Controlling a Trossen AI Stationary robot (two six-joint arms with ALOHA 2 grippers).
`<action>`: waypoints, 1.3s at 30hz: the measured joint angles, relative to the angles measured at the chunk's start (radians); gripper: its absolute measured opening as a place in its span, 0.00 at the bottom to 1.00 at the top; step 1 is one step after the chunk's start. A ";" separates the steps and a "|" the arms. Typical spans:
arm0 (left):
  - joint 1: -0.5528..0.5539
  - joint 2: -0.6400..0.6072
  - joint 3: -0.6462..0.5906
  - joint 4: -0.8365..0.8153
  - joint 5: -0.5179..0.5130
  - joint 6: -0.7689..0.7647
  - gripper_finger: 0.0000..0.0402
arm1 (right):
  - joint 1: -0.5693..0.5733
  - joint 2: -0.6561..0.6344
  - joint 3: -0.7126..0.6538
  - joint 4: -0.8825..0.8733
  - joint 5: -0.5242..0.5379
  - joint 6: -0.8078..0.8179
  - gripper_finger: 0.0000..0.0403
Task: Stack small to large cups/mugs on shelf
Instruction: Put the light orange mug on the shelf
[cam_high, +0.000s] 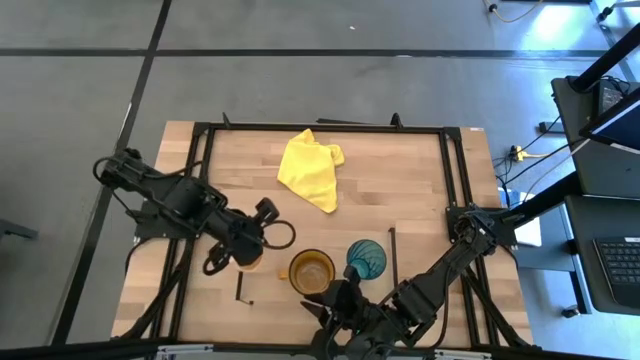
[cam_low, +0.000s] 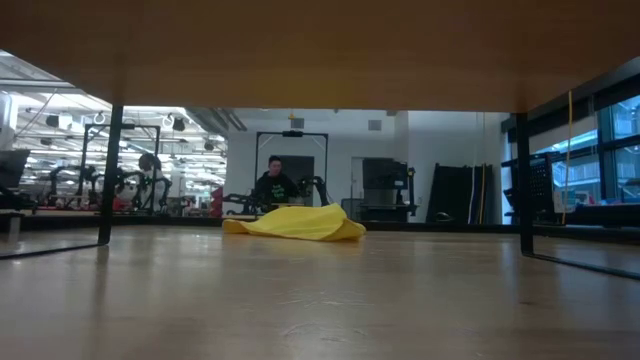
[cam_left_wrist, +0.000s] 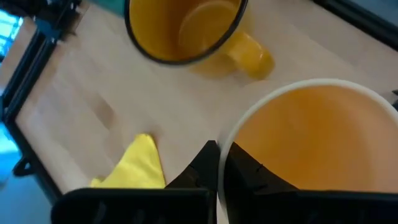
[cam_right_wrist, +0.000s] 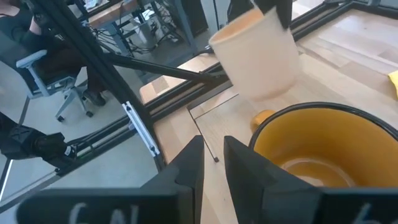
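Wooden tabletop (cam_high: 400, 180), yellow cloth (cam_high: 310, 168) at rear. Left gripper (cam_high: 250, 252) pinches pale-orange mug (cam_right_wrist: 258, 53) by rim, tilted, beside amber mug (cam_high: 312, 270). Teal tumbler (cam_high: 366, 258) next on shelf (cam_high: 270, 295). Right gripper (cam_high: 335, 305) near amber mug; jaws nearly together, gripping nothing.

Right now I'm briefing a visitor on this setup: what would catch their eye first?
The yellow cloth, crumpled at the table's far middle. Next, the near-edge cluster on the shelf: the left gripper holds the pale-orange mug by its rim, beside the amber mug and teal tumbler. The right gripper is at the amber mug's near rim.
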 joint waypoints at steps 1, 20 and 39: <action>0.002 0.000 -0.010 0.022 0.008 0.009 0.00 | 0.000 0.000 0.000 0.000 0.000 0.000 0.16; 0.064 0.087 -0.071 0.130 0.113 0.084 0.01 | -0.001 0.000 0.000 -0.070 -0.008 0.066 0.16; 0.081 0.084 -0.071 0.098 0.162 0.084 0.01 | -0.011 0.000 0.000 0.002 -0.001 -0.061 0.16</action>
